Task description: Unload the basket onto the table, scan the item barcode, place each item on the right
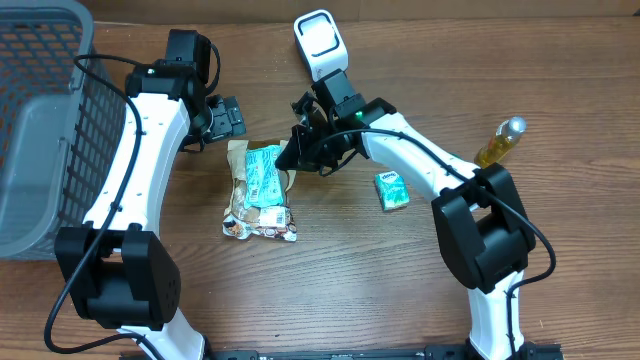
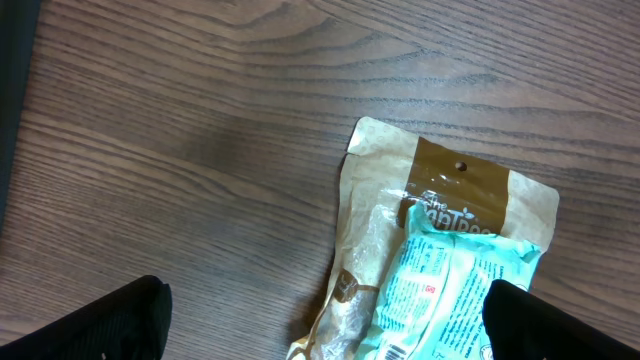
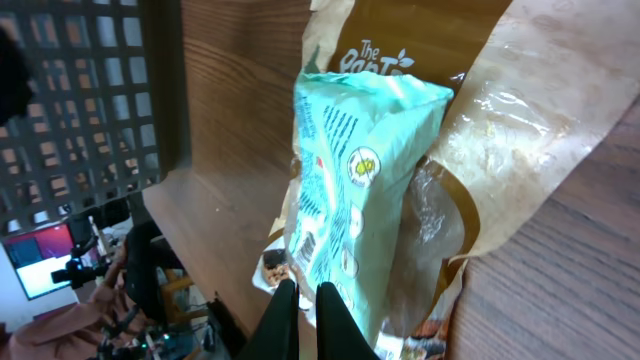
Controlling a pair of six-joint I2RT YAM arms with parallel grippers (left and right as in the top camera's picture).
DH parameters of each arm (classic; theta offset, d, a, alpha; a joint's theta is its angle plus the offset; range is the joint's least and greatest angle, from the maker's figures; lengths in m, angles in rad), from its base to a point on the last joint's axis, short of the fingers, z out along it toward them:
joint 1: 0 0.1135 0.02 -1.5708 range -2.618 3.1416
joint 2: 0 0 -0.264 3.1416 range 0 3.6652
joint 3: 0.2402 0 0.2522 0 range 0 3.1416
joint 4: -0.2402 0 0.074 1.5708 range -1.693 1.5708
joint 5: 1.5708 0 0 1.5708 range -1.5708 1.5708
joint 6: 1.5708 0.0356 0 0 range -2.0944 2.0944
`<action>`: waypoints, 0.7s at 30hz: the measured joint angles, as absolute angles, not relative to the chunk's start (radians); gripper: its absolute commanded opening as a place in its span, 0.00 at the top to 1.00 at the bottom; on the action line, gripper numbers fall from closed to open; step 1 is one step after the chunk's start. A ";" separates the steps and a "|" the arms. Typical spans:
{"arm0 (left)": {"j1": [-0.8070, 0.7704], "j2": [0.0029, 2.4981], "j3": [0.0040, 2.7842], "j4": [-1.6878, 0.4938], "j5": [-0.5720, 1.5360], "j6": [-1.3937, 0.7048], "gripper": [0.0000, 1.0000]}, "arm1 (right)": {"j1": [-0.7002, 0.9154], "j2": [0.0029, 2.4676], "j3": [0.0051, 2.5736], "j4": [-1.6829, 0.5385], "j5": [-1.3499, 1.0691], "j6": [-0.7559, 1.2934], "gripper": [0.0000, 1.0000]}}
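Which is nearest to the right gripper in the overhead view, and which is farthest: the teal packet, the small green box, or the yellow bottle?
1. teal packet: right beside the right gripper, on its left.
2. small green box: on the table, to its right.
3. yellow bottle: much farther right, past the arm.

**Left wrist: two packets between spread fingers**

I am looking down past my left gripper [image 2: 330, 330]. Its two dark fingertips [image 2: 105, 322] are showing at the bottom corners, standing wide apart. A tan pouch [image 2: 375, 215] with a brown band and a punched hole is lying on the wooden table [image 2: 180, 130]. A teal packet [image 2: 450, 290] is resting on top of it, running off the lower edge.
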State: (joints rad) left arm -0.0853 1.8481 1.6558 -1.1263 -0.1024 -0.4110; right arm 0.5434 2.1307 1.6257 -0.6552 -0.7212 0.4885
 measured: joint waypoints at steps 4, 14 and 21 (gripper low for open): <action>-0.085 1.848 1.656 -1.126 -0.102 -0.411 0.00 | 0.521 2.114 1.626 -0.704 -0.730 0.473 0.96; -0.085 1.848 1.656 -1.126 -0.102 -0.411 0.01 | 0.438 2.111 1.626 -0.910 -0.725 0.389 0.96; -0.085 1.848 1.656 -1.127 -0.102 -0.411 0.00 | 0.410 2.111 1.626 -0.997 -0.626 0.342 0.74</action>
State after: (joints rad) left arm -0.0853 1.8481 1.6558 -1.1267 -0.1024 -0.4110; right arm 0.4103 2.1105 1.6257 -0.9974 -0.6262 0.3420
